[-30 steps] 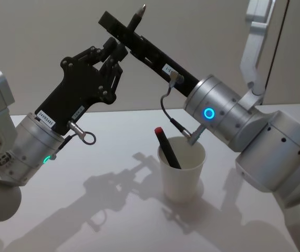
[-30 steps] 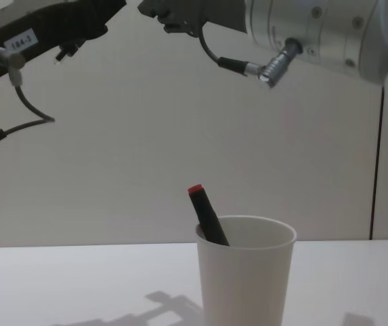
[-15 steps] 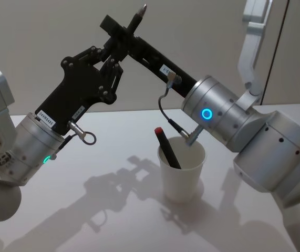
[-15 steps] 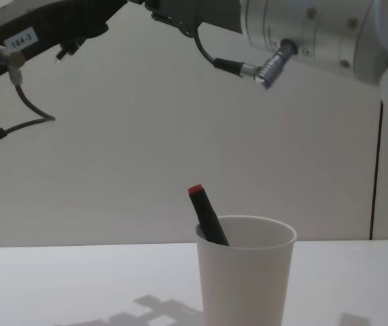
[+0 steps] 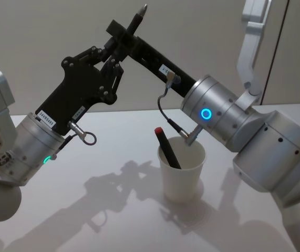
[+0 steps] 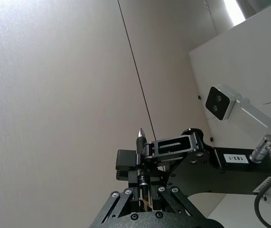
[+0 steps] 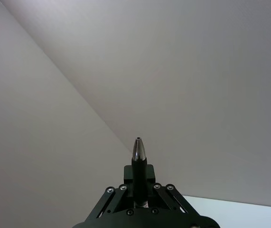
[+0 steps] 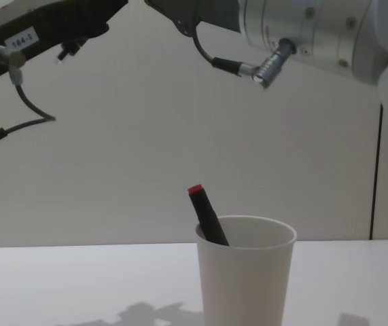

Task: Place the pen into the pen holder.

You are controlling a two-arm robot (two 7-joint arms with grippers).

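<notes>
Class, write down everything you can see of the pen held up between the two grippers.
The pen is dark and slim with a pointed silvery metal tip aimed upward. It is raised high above the table, well above the white paper cup. The left gripper and the right gripper meet at its lower barrel, which passes between their fingers; its bottom end is hidden. It touches nothing else.

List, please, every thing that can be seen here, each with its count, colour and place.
Pen with metal tip: one, black, held aloft between both pincers, tip pointing up.
Pen with red cap: one, black, leaning inside the cup.
Paper cup: one, white, upright on the table.
Table: one, white.
Wall: grey, behind.
Left pincer: black, raised, at the pen's lower end.
Right pincer: black, raised, closing on the pen.
</notes>
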